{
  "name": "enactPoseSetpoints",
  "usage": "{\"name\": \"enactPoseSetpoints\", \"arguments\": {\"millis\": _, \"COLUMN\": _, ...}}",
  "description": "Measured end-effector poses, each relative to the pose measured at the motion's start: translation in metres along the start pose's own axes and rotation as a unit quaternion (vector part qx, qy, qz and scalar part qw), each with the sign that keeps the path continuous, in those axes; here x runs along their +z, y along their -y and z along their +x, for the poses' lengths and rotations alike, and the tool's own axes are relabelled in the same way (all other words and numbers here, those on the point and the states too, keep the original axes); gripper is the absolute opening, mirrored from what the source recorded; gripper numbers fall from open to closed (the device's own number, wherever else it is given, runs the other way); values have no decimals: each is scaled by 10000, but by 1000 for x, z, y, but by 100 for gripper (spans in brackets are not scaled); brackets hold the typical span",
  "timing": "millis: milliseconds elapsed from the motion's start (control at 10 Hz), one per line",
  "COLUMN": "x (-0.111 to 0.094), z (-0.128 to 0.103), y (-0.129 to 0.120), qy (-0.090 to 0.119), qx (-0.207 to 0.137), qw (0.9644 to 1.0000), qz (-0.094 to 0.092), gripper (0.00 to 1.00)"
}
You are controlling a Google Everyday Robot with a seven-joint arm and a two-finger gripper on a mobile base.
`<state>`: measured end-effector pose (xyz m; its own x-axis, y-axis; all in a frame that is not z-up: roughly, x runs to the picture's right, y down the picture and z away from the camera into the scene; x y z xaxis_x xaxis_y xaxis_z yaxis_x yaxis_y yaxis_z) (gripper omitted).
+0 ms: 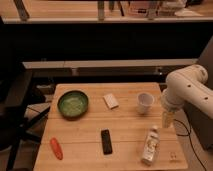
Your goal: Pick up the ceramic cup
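Note:
The ceramic cup (145, 102) is small, plain white and tapers toward its base. It stands upright on the wooden table (90, 135), on the far right part. My white arm comes in from the right edge. My gripper (166, 119) points down over the table's right edge, just right of the cup and a little nearer than it, apart from it. It holds nothing that I can see.
A green bowl (73, 104) sits at the far left. A small white box (111, 101) lies mid-table, a black flat device (106, 141) nearer. An orange-red object (56, 148) lies front left. A clear plastic bottle (150, 146) stands front right, below the gripper. Dark chairs stand left.

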<state>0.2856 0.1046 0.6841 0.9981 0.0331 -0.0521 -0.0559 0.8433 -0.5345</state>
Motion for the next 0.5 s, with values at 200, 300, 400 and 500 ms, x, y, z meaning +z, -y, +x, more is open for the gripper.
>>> {"name": "enactPoseSetpoints", "arguments": {"millis": 200, "x": 0, "z": 0, "y": 0, "qy": 0, "qx": 0, "qw": 10000, "qz": 0, "gripper": 80}}
{"name": "enactPoseSetpoints", "arguments": {"millis": 300, "x": 0, "z": 0, "y": 0, "qy": 0, "qx": 0, "qw": 10000, "qz": 0, "gripper": 80}}
{"name": "enactPoseSetpoints", "arguments": {"millis": 400, "x": 0, "z": 0, "y": 0, "qy": 0, "qx": -1, "qw": 10000, "qz": 0, "gripper": 80}}
{"name": "enactPoseSetpoints", "arguments": {"millis": 500, "x": 1, "z": 0, "y": 1, "qy": 1, "qx": -3, "qw": 10000, "qz": -1, "gripper": 80}}
